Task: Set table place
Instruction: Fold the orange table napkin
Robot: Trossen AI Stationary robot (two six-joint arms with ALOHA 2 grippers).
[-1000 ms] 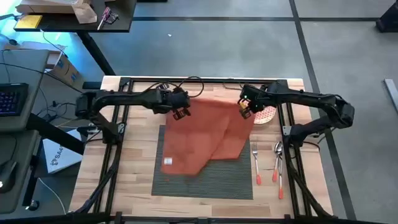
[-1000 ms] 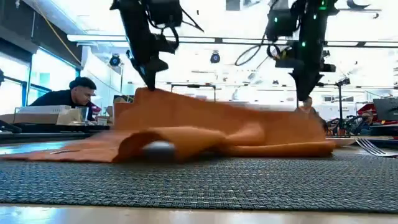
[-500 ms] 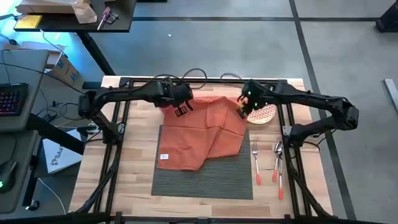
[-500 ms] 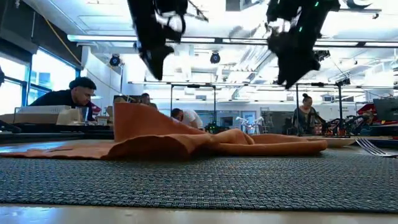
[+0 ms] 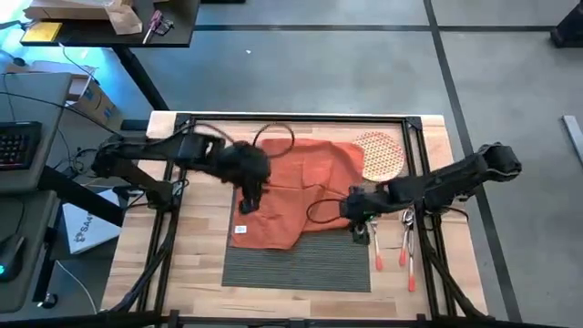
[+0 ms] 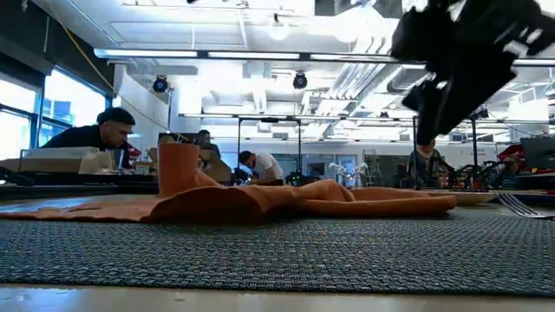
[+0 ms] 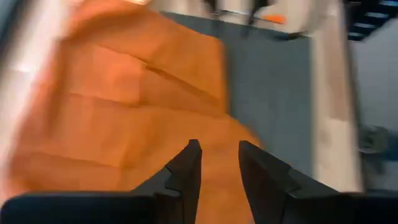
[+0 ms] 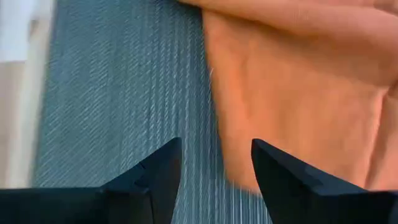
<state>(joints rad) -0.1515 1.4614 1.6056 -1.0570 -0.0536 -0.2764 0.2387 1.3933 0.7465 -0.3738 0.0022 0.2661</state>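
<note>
The rust-orange napkin (image 5: 301, 187) lies rumpled on the far half of the dark grey ribbed placemat (image 5: 310, 264). One fold stands up at its left (image 6: 178, 169). My left gripper (image 5: 246, 200) hovers open over the napkin's left part (image 7: 124, 93), with nothing between its fingers. My right gripper (image 5: 357, 219) hangs open above the napkin's right edge (image 8: 298, 93) and the bare mat (image 8: 112, 93). In the low view it (image 6: 460, 69) is well clear of the cloth. The patterned plate (image 5: 383, 153) rests on the table beyond the mat's far right corner.
A fork (image 5: 373, 239), a spoon (image 5: 406, 232) and another orange-handled piece lie on the wood right of the mat. The black frame (image 5: 291, 118) runs along the table's edges. People sit in the room behind the table (image 6: 95, 134).
Both grippers have let go of the napkin's far edge, which they held lifted. The cloth has dropped into a rumpled heap on the mat. Both grippers have then moved toward the table's near edge, the right one away from the plate.
</note>
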